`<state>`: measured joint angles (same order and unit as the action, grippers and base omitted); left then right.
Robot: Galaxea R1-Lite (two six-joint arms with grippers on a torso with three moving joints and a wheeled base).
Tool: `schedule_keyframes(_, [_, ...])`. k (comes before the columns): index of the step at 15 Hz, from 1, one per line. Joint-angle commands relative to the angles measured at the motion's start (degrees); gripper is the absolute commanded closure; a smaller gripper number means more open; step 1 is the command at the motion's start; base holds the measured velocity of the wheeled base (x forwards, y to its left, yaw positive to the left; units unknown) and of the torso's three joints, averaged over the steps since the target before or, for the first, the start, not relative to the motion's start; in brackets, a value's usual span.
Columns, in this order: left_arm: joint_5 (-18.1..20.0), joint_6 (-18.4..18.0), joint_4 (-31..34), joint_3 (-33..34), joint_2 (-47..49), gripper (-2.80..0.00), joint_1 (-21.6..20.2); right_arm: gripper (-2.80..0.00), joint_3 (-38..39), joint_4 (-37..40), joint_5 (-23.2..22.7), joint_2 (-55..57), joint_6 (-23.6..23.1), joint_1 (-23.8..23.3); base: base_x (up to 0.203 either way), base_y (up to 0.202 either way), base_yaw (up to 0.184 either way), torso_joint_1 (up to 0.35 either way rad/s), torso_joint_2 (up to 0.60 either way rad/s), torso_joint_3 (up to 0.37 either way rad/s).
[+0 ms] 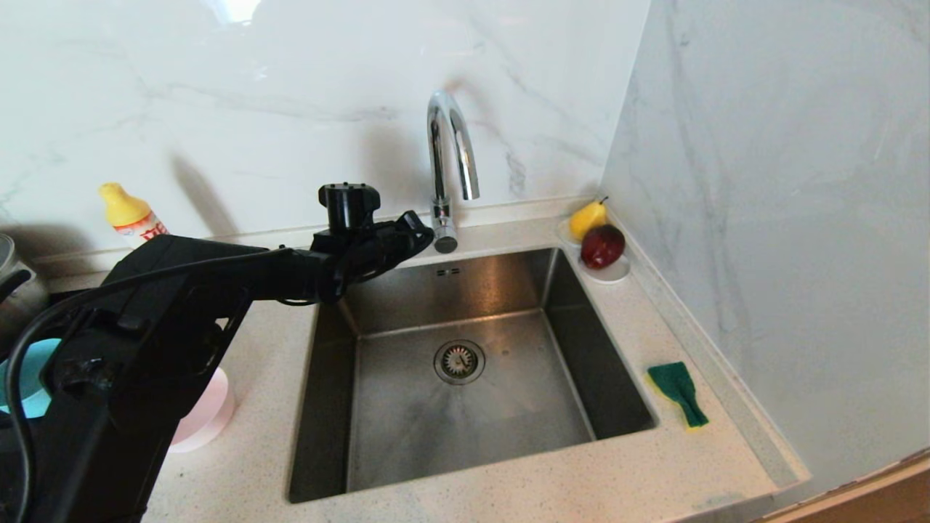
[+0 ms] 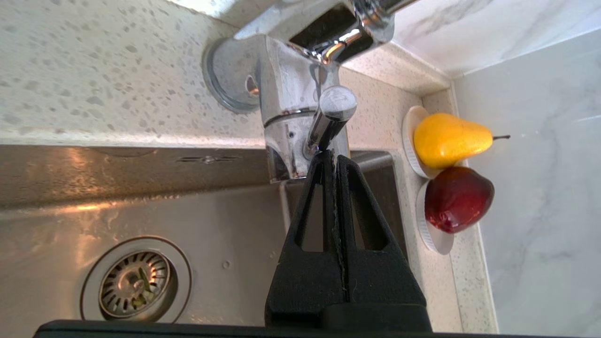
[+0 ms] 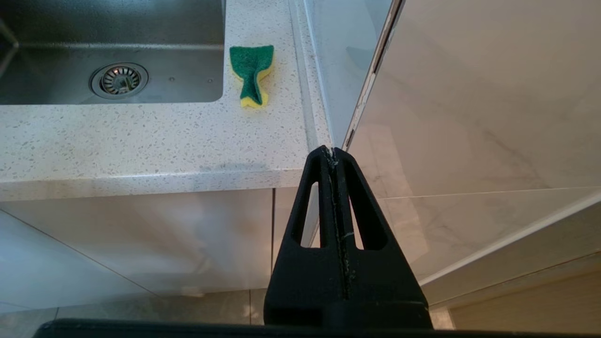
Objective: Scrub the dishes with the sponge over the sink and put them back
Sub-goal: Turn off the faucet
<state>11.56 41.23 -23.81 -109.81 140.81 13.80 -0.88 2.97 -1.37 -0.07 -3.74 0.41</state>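
Note:
My left gripper (image 1: 425, 231) reaches across the sink's back left corner. Its fingers are shut with nothing between them, and in the left wrist view the left gripper (image 2: 331, 155) has its tips against the lever (image 2: 332, 110) at the base of the chrome faucet (image 1: 450, 152). The steel sink (image 1: 465, 428) holds nothing. The green and yellow sponge (image 1: 677, 391) lies bent on the counter right of the sink. A pale pink bowl (image 1: 207, 414) and a teal-blue bowl (image 1: 29, 378) show partly behind my left arm. My right gripper (image 3: 332, 151) hangs shut below the counter's front edge.
Two white saucers, one with a yellow pear (image 1: 587, 216) and one with a red apple (image 1: 601, 245), sit in the back right corner. A yellow-capped bottle (image 1: 131, 214) and a steel pot (image 1: 18, 290) stand at the left. Marble walls close the back and right.

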Motion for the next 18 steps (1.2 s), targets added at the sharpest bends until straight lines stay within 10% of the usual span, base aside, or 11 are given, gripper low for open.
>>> schedule_keyframes(1, [-0.74, 0.26, -0.19, 0.04, -0.49, 0.0, -0.18, 0.0, 0.0, 0.01, 0.01, -0.02, -0.04, 0.02, 0.0, 0.0, 0.0, 0.0, 0.0, 0.0])
schedule_keyframes(18, [-1.83, 2.89, 1.47, 4.72, -13.46, 0.0, 0.84, 0.0, 0.0, 0.01, -0.01, -0.02, -0.04, 0.02, 0.0, 0.0, 0.0, 0.0, 0.0, 0.0])
